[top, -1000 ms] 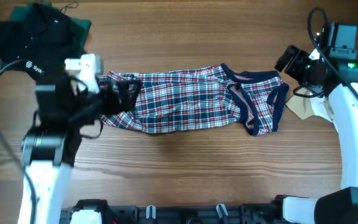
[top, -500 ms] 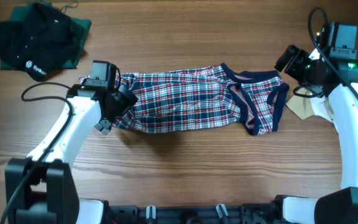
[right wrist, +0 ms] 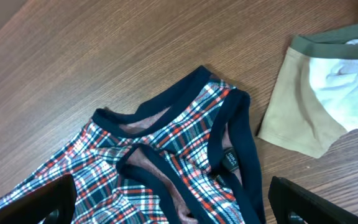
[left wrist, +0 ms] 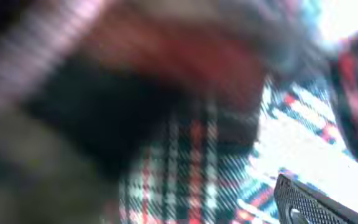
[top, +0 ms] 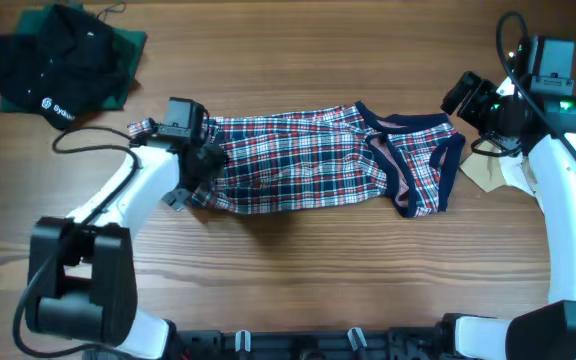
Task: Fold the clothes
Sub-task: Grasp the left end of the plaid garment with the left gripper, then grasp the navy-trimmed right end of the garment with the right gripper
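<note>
Lengthwise, the cloth (top: 308, 165) lies left to right across the middle of the worktop (top: 308, 275), flat apart from wrinkles. Its navy-trimmed neckline and armholes point right, toward the right arm (top: 568, 200), and gape so that the pinkish inside shows. The left arm (top: 118, 205) rises from the lower left corner and slants up and right, its wrist bent over the cloth's left end. The left tool (top: 206, 163) sits on that end, and a small flap of plaid shows just beyond it on the left. The left tool is open, though the left wrist view is badly blurred and filled by plaid at close range, with only one finger (left wrist: 309, 202) clear at the lower right. The right arm runs up the right edge and bends left at the top. The right tool (top: 465, 97) hangs just beside the neckline end, apart from the cloth, its fingers (right wrist: 294, 198) spread wide with nothing between them. A beige garment (right wrist: 297, 118) with green trim lies right of the neckline, partly hidden under the right arm in the overhead view and cut off in the right wrist view. A black garment (top: 53, 65) on a green garment (top: 133, 42) lies at the far left corner, well apart.
</note>
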{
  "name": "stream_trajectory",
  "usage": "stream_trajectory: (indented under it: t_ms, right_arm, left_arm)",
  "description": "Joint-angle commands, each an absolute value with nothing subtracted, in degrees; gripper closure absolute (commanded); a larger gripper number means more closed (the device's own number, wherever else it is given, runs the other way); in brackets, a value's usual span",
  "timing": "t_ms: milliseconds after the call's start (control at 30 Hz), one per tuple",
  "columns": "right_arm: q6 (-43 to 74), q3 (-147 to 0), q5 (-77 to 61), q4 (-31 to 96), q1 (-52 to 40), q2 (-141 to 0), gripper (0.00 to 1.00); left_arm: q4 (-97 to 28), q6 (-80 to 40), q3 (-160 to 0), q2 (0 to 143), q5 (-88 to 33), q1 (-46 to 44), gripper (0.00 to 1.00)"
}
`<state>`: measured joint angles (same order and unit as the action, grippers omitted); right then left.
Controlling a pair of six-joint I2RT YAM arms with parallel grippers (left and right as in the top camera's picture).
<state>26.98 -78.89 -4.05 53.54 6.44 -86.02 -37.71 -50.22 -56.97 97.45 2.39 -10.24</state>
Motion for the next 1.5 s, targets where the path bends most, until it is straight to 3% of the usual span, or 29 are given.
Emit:
stream_trajectory:
  t_ms: [0, 233, 600, 633, 700, 900, 1133, 1233, 1467]
  right_arm:
    - [27.6, -78.5, -4.8, 53.2, 6.4, -85.7, 0.0]
    - [27.6, -78.5, -4.8, 53.4, 6.4, -85.7, 0.0]
    - [27.6, -78.4, -4.8, 54.3, 6.4, -85.7, 0.0]
    - [27.5, -78.4, -4.8, 54.3, 6.4, -85.7, 0.01]
    - [27.5, -78.4, -4.8, 54.3, 6.4, -85.7, 0.0]
    - [27.6, -78.4, -4.8, 54.2, 6.4, -85.7, 0.0]
    - [27.6, -78.4, -4.8, 53.9, 6.4, -85.7, 0.0]
    - [27.6, -78.4, -4.8, 53.8, 6.4, -85.7, 0.0]
    - [27.4, -78.3, -4.7, 54.1, 6.4, -85.9, 0.0]
  left_arm:
    - [-38.4, -48.6, -58.8, 98.0, 2.6, -12.4, 0.0]
    - [-40.8, -50.4, -59.0, 98.6, 8.7, -12.3, 0.0]
    - [-41.2, -49.4, -58.9, 100.3, 8.5, -12.4, 0.04]
    - [-41.2, -48.1, -58.9, 100.3, 8.5, -12.4, 0.35]
    - [-41.9, -47.7, -58.9, 100.3, 8.5, -12.4, 0.63]
    - [-47.2, -47.8, -59.0, 100.3, 13.1, -12.4, 0.92]
    - [-58.8, -50.6, -60.9, 97.6, 20.5, -12.2, 0.96]
    - [-62.6, -50.6, -61.6, 95.5, 20.5, -12.2, 0.88]
    - [-72.4, -53.3, -61.8, 94.1, 24.3, -10.9, 0.83]
